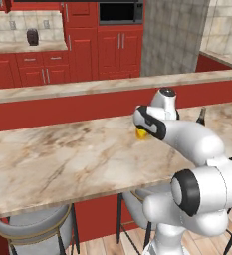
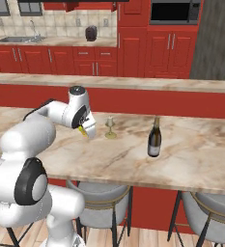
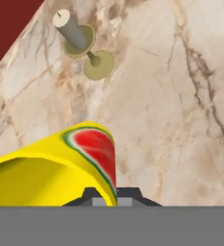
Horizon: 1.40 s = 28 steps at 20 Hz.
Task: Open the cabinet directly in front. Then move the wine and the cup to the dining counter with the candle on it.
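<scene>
Jaws clamped on the cup, pinching its wall at the rim. Cup carried above the table, yellow, tipped well off upright in the hand view: long axis running roughly across that view, open mouth toward its lower left, watermelon-slice mark on the side facing up. Seen from the right base view as a small yellow patch under the hand, just left of the candle; from the left base view as a yellow spot beside the wrist. Whether touching the marbled top or hanging just clear: cannot tell.

Candle standing upright on its gold stemmed holder on the table, close ahead of the cup, apart from it. In the hand view, pale stub leaning toward the upper left, round foot below it.

Wine upright on the same table, neck straight up, to the right of the candle and apart from both.
</scene>
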{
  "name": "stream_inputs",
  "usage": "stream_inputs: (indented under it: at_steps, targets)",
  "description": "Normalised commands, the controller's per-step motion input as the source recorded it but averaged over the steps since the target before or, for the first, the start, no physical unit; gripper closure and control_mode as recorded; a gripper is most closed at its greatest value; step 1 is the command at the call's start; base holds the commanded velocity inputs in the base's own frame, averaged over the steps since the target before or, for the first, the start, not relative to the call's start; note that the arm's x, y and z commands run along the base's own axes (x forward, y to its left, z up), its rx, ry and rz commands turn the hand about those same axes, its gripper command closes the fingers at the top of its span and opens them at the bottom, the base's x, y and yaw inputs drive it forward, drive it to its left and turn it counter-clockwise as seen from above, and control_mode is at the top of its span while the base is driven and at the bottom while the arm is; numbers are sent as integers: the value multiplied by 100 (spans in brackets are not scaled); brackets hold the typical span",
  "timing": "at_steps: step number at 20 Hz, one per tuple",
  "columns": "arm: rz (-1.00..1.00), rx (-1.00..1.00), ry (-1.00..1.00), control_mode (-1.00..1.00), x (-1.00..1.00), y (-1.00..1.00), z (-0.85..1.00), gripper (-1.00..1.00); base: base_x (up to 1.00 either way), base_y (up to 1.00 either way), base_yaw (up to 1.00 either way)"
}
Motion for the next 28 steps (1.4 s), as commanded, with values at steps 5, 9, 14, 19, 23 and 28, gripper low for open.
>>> stream_inputs:
  at_steps: [5,9,14,19,23,28]
  targets:
    - [0,3,-3,-100,0,-30,-47,100,0,0,0]
    - [-3,17,-1,-100,0,-17,-19,100,0,0,0]
    - [0,3,2,-100,0,0,-2,100,0,0,0]
    - [-2,0,25,-100,8,6,-9,100,0,0,0]
    - [-5,-1,29,-100,23,13,-5,100,0,0,0]
    - [0,0,1,-100,1,0,0,100,0,0,0]
